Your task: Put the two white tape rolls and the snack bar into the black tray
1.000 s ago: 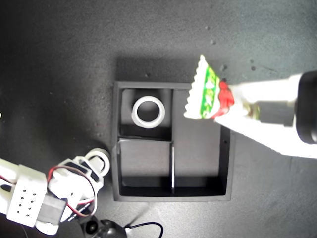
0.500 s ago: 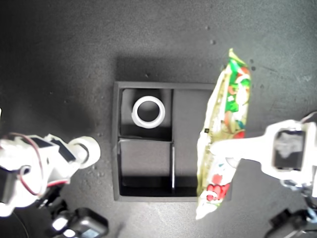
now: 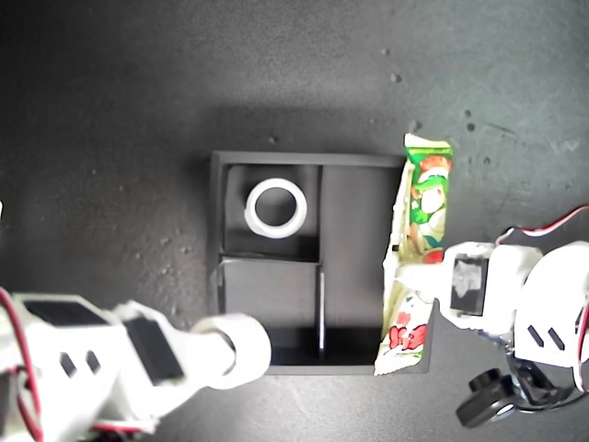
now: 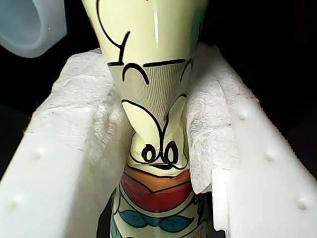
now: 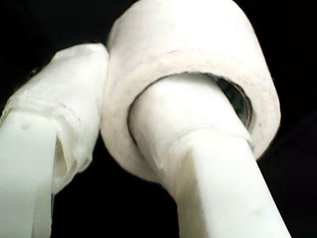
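Note:
The black tray lies in the middle of the exterior view. One white tape roll rests flat in its upper-left small compartment. The snack bar lies lengthwise along the tray's right wall in the exterior view, partly over the rim, and my first gripper is shut on its middle. In the first wrist view the padded fingers pinch the snack bar into a waist. My second gripper is shut on the other white tape roll at the tray's lower-left corner in the exterior view. One finger passes through this tape roll.
Dark speckled tabletop surrounds the tray. The second arm's white body fills the exterior view's lower left, and the first arm's body with red wires sits at its right edge. A white roll's edge shows behind the snack bar in the first wrist view.
The first gripper has brought the snack bar down and straighter along the tray's right wall. The second arm has carried its tape roll rightward to the tray's lower-left corner.

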